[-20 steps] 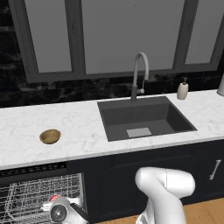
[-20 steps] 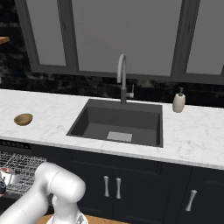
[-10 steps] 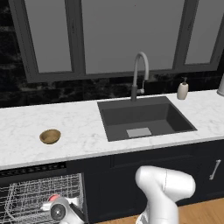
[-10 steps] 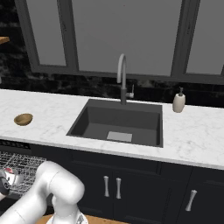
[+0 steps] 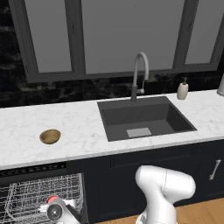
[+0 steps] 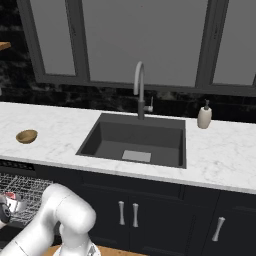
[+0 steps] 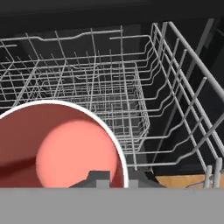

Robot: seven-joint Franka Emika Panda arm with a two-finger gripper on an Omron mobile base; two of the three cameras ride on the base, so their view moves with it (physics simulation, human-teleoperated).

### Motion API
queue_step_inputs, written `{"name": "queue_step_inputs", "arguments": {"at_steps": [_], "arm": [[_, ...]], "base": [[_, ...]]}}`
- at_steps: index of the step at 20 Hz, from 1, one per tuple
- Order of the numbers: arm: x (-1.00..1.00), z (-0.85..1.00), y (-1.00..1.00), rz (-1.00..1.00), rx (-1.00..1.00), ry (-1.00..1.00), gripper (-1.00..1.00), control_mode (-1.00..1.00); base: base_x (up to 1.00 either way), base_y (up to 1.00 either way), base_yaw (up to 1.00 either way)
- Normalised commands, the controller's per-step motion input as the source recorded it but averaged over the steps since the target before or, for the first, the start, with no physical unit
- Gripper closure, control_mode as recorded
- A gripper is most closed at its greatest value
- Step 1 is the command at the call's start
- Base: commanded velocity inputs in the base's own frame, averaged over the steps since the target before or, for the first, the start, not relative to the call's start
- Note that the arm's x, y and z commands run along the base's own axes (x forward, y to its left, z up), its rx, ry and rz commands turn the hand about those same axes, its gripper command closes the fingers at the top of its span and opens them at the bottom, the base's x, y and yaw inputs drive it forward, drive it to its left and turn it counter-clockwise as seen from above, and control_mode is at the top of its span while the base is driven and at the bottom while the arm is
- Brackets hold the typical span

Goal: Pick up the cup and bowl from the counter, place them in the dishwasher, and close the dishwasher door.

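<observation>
My gripper [image 5: 54, 207] is low in front of the open dishwasher [image 5: 33, 170], shut on the cup [image 5: 51, 200]. In the hand view the cup [image 7: 57, 148], white-rimmed with a red inside, sits close at the lower left, and one dark fingertip [image 7: 99, 177] rises beside its rim. Past it lies the white wire rack [image 7: 109, 87], with nothing in it. The golden-brown bowl [image 5: 50, 136] rests on the white marble counter [image 5: 78, 131] at the left, above the dishwasher. From the right base view the bowl [image 6: 26, 136] sits near the counter's left end. The dishwasher door is out of view.
A dark inset sink [image 5: 142, 118] with a curved faucet [image 5: 139, 74] takes up the counter's middle. A beige soap dispenser [image 5: 182, 89] stands at the back right. Dark cabinets [image 6: 130, 210] with short handles run under the counter to the right of the dishwasher.
The hand with the cup has drifted slightly left and lower by the rack. The bowl and everything on the counter stay put.
</observation>
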Motion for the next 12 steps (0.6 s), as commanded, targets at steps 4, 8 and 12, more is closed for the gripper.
{"name": "queue_step_inputs", "arguments": {"at_steps": [4, 8, 12], "arm": [[-0.38, 0.03, 0.16, 0.0, 0.0, 0.12, -1.0, -1.0], [-0.49, 0.08, 0.05, 0.0, 0.0, 0.0, -1.0, -1.0], [-0.46, 0.31, 0.01, 0.0, 0.0, 0.0, -1.0, -1.0]], "base": [[0.0, 0.0, 0.0], [0.0, 0.0, 0.0], [0.0, 0.0, 0.0]]}}
